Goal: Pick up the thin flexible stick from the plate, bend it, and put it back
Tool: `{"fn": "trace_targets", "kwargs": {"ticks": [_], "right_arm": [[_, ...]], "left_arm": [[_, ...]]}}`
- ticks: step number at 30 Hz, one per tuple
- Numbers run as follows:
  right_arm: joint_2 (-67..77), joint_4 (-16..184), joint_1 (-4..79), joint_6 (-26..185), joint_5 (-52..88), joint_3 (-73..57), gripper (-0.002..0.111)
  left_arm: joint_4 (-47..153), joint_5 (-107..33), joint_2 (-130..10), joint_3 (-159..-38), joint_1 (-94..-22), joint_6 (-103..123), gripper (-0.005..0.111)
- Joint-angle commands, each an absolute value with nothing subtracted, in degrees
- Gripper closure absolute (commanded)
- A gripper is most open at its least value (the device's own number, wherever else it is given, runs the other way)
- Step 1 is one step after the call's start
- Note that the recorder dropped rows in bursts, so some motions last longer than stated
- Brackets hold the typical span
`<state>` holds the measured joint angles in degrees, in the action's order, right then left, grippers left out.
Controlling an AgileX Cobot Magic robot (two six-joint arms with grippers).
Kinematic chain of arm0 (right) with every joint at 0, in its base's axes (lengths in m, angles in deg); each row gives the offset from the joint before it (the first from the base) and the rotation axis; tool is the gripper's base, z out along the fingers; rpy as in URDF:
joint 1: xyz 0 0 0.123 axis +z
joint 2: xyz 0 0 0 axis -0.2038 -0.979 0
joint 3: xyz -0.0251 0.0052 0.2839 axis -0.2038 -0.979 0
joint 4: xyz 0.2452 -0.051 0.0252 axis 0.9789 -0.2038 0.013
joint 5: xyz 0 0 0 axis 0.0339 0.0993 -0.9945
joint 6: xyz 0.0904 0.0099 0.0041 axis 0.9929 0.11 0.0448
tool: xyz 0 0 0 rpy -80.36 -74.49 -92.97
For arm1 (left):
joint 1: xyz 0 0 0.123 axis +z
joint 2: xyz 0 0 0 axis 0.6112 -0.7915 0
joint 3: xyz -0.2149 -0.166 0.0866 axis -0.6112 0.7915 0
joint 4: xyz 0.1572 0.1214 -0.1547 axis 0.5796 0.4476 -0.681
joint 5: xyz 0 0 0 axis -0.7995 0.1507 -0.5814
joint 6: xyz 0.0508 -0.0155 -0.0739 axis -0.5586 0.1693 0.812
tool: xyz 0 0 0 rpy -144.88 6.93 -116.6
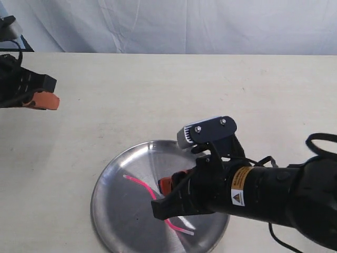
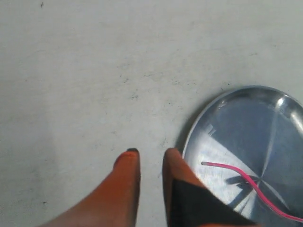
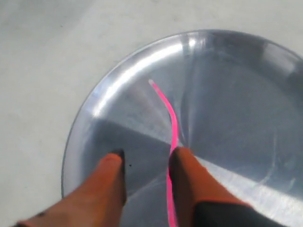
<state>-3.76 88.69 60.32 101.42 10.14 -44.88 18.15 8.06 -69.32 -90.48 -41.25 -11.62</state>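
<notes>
The silver plate [image 1: 120, 213] lies near the table's front, with the thin pink stick [image 1: 138, 183] resting in it, kinked in the middle and with its whitish tip [image 1: 187, 231] toward the back left. My right gripper [image 1: 160, 197] hovers low over the plate, open. In the right wrist view the stick [image 3: 164, 102] runs along the inner face of one finger [image 3: 182, 165] of the right gripper [image 3: 146, 155], and the other finger stands apart. My left gripper [image 1: 45, 100] stays far left, off the plate. Its fingers [image 2: 130, 163] are slightly parted around nothing, beside the plate [image 2: 246, 123] and stick [image 2: 227, 166].
The pale table [image 1: 158, 95] stretches wide behind and left of the plate. A white cloth backdrop [image 1: 174, 23] hangs along the far edge. The right arm's dark body [image 1: 274, 192] covers the plate's right rim.
</notes>
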Motion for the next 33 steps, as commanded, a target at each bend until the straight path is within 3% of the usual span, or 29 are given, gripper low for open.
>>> {"fn": "trace_targets", "kwargs": {"ticks": [1, 7, 15, 33], "right_arm": [[5.1, 88.4, 60.4, 95.6, 17.4, -42.6, 0.108], [16.7, 87.1, 60.4, 94.6, 25.6, -41.6, 0.108], [24.0, 84.0, 60.4, 94.6, 29.9, -41.6, 0.108], [28.0, 74.8, 58.0, 93.7, 31.3, -41.6, 0.108]], "left_arm": [[16.2, 8.2, -60.0, -87.0, -41.2, -14.3, 0.107], [3.8, 4.0, -41.5, -79.5, -41.2, -23.4, 0.107], [6.9, 1.2, -24.3, -75.0, -41.2, -22.5, 0.107], [8.5, 0.9, -18.9, -75.0, -41.2, -22.5, 0.107]]}}
